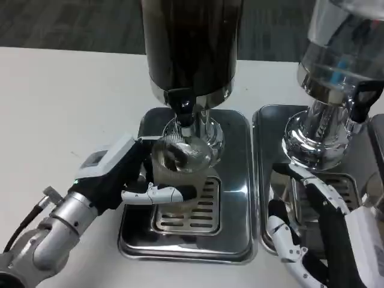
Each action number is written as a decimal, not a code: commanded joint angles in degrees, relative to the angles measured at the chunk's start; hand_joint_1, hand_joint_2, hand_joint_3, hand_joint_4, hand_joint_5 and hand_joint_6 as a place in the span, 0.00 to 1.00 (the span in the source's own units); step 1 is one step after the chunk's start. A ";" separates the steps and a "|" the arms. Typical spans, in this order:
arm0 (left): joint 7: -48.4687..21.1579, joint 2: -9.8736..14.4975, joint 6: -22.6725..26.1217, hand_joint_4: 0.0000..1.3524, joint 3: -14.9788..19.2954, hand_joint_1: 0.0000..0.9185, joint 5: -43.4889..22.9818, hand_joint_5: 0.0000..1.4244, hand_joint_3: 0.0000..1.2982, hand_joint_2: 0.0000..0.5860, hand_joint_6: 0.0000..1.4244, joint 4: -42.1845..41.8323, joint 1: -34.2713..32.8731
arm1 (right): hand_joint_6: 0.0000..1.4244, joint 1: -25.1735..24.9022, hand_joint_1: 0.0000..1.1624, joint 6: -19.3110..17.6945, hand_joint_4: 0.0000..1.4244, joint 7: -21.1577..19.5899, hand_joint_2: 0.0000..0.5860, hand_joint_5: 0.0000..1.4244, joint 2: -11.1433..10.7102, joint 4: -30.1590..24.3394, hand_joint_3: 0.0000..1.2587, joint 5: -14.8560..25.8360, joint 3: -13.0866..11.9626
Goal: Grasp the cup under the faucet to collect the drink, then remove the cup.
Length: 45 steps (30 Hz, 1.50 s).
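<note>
Collecting step: left hand (129, 180) gripping ribbed glass cup (177, 165) mid-frame under black faucet (182, 107). Next, presumably (right hand (312, 231) idle, fingers spread): opening the tap.

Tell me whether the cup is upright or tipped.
Upright. The cup shows its round rim from above, standing on the drip tray under the faucet, held by the left hand.
</note>
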 commanded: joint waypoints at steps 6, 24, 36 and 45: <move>-0.88 0.64 0.60 0.47 -1.39 0.36 0.95 0.62 0.45 0.18 0.88 0.09 -0.54 | 0.09 -1.42 0.29 0.49 0.15 0.25 0.72 0.14 0.39 -0.02 0.23 0.75 0.38; -1.49 3.96 -1.59 0.22 -1.44 0.17 0.83 0.31 0.35 0.07 0.54 -2.64 1.01 | 0.10 -2.22 0.29 0.37 0.15 0.32 0.72 0.15 0.03 0.55 0.23 1.09 0.94; -2.03 4.86 -0.12 0.05 -2.43 0.14 1.68 0.11 0.30 0.05 0.27 -4.69 1.33 | 0.11 -1.75 0.29 0.47 0.15 1.11 0.72 0.15 -0.23 -0.36 0.23 1.73 0.71; -4.57 4.97 3.57 0.00 -3.91 0.10 3.22 0.00 0.24 0.05 0.14 -6.11 1.00 | 0.11 -1.31 0.29 0.56 0.15 1.39 0.72 0.16 -0.09 -0.71 0.23 1.74 0.53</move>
